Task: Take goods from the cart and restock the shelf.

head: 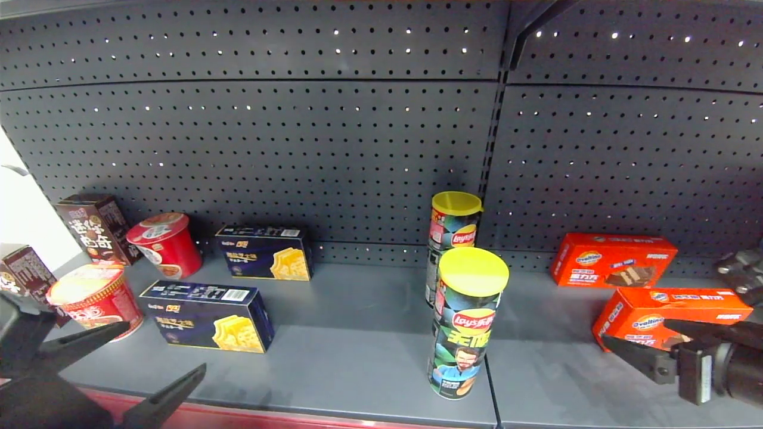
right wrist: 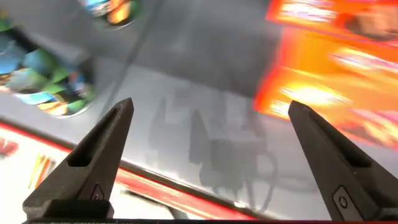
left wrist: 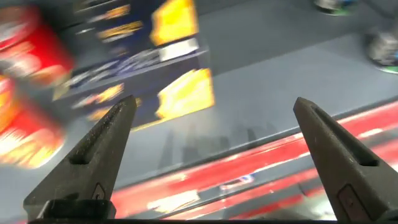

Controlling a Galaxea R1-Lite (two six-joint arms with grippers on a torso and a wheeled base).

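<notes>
My left gripper (head: 158, 351) hangs open and empty over the shelf's front edge at the lower left, just in front of a dark blue box (head: 208, 316). In the left wrist view, that gripper (left wrist: 214, 106) has its fingers spread wide, with the blue box (left wrist: 143, 68) beyond them. My right gripper (head: 636, 332) is open and empty at the right, beside the nearer orange box (head: 670, 316). The right wrist view shows the open gripper (right wrist: 210, 106) above the grey shelf board (right wrist: 205, 81), with the orange box (right wrist: 336, 74) to one side and a chip can (right wrist: 50, 81) to the other.
Two yellow-lidded chip cans (head: 468, 322) stand upright mid-shelf. A second orange box (head: 614, 259) and a second blue box (head: 265, 251) lie farther back. Red noodle cups (head: 95, 298) and brown boxes (head: 95, 229) fill the left end. Bare shelf board (head: 357, 333) lies between the blue boxes and the cans.
</notes>
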